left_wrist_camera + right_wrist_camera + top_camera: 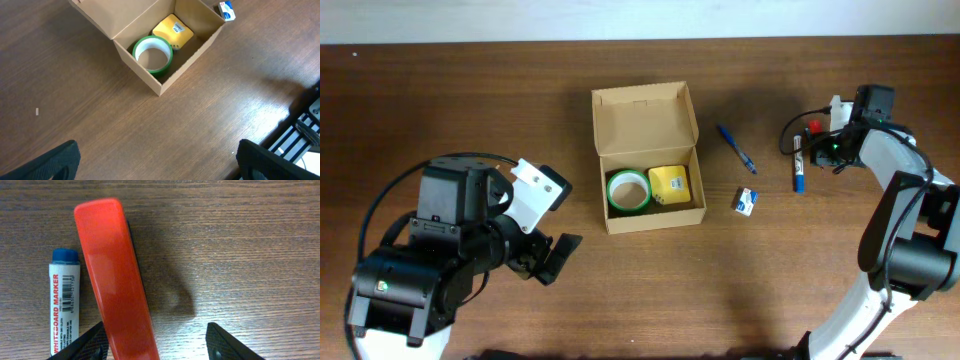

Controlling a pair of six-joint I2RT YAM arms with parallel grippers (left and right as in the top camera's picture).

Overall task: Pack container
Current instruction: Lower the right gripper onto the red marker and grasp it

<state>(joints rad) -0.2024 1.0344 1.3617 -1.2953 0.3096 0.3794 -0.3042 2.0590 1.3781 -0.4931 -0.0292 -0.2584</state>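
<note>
Left gripper sits at the near-left of the table, jaws spread wide with nothing between them. In the left wrist view its two dark fingertips sit at the bottom corners, with bare wood all the way to the box. Open room: wide bare strip left of the box, also the near middle between the two arms.

Cardboard box is mid-table, well apart from both grippers. Its lid flap is hinged back on the far side, so the top is open. Inside are a green tape roll lying flat on the left and a yellow block with a barcode label on the right, just beside it. Together they cover most of the floor.

Right of the box is more cluttered. A blue-and-white packet lies near the box's right front corner, and a blue pen lies slanted further back. A whiteboard marker with a blue cap lies farther right.

Right gripper is low over the far-right area, fingers apart. A red stapler lies between them near the left finger; cannot tell if that finger touches it. The marker lies just beside the stapler, parallel to it. Far table edge runs just behind the lid flap and the right arm, with little room there.
</note>
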